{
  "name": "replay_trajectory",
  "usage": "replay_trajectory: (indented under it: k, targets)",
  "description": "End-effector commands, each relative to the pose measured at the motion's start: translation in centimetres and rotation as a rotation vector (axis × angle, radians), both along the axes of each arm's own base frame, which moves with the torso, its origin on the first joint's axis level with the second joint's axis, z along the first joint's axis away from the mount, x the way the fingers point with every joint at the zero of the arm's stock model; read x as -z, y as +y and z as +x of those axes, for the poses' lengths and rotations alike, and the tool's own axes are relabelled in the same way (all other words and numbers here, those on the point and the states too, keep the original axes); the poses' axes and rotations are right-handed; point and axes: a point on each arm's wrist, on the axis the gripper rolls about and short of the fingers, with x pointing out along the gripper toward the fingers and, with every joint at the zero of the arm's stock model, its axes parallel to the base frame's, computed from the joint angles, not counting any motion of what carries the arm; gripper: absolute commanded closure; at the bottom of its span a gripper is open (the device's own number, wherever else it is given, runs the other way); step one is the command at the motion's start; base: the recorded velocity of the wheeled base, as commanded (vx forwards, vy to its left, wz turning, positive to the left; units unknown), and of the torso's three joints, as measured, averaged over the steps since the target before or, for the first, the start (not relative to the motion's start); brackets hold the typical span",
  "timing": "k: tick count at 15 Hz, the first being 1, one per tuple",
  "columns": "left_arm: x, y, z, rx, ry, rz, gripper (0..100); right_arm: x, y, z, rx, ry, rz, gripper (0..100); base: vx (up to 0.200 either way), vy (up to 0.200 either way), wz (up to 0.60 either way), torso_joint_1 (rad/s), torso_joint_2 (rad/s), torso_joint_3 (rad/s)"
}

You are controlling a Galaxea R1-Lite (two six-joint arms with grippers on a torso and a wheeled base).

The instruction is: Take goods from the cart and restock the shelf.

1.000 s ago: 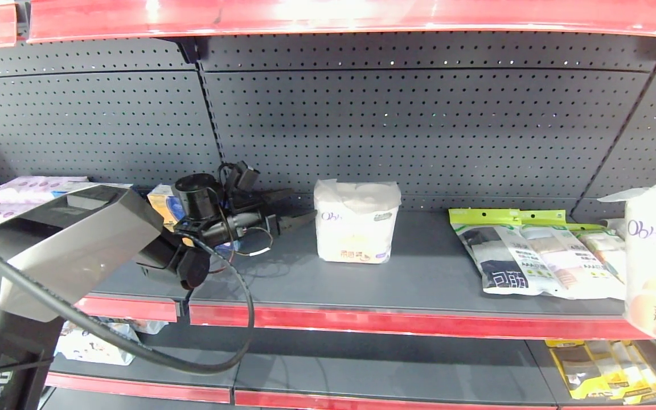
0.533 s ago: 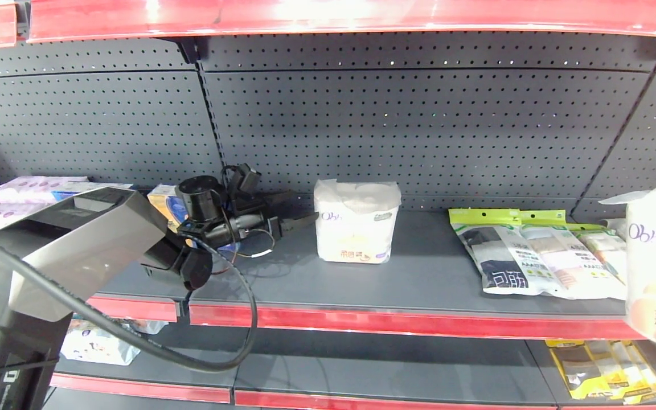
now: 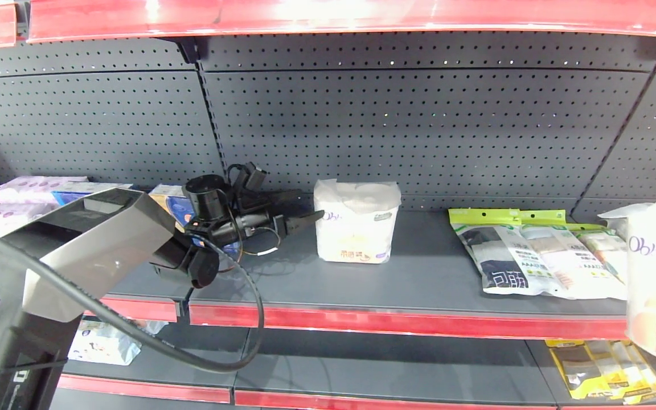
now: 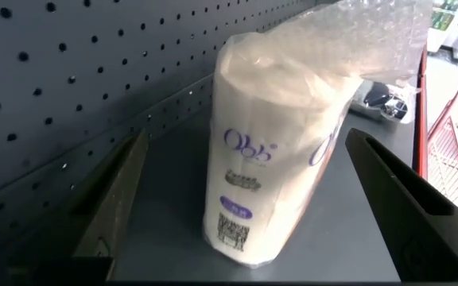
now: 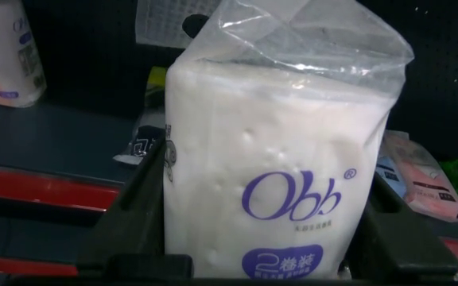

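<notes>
Dark pegboard [image 3: 419, 125] backs the shelf [image 3: 419, 285] under inspection.

Item one: a standing tissue pack [image 3: 356, 222] sits upright on the shelf deck, close to the pegboard. My left claw [image 3: 310, 206] lies level just left of that pack with its fingers spread. The nearer tip reaches just in front of the pack, which stands between the open fingers.

Item two: a second tissue pack [image 5: 285, 119] is pinched upright in my right claw [image 5: 269, 171]. It is held out in front of the shelf, well to the right of the standing pack.

Flat packets [image 3: 538, 256] lie on the deck to the right of the standing pack, with bare deck between.

Assessment: one pack is placed and the second is in transit.

Next move, as I judge it: move the left claw further right so its open fingers go around the standing pack, then set the held pack on the bare deck just beside it.

Risk: soft wrapping and a tall shape make either pack easy to tip.
</notes>
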Motion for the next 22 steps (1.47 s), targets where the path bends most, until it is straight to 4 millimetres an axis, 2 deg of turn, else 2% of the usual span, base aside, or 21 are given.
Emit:
replay_trajectory:
  k: [1,7,13,22]
  targets:
    - [0.3,-0.2,0.2,0.004,0.004,-0.002,0,-0.1,0.2,-0.7,0.001,-0.002,-0.001,100,0.0,0.0,0.0,0.0,0.0,0.0]
    - [0.7,-0.6,0.9,0.007,-0.005,-0.005,0,0.0,0.3,-0.8,0.001,0.011,0.003,100,0.0,0.0,0.0,0.0,0.0,0.0]
    - [0.5,-1.9,1.5,0.032,-0.008,-0.022,0,0.1,0.3,-0.9,0.001,0.011,0.003,100,0.0,0.0,0.0,0.0,0.0,0.0]
    - [0.6,-2.9,1.5,0.05,-0.002,-0.02,0,0.1,0.3,-1.0,0.01,0.005,0.001,100,0.0,0.0,0.0,0.0,0.0,0.0]
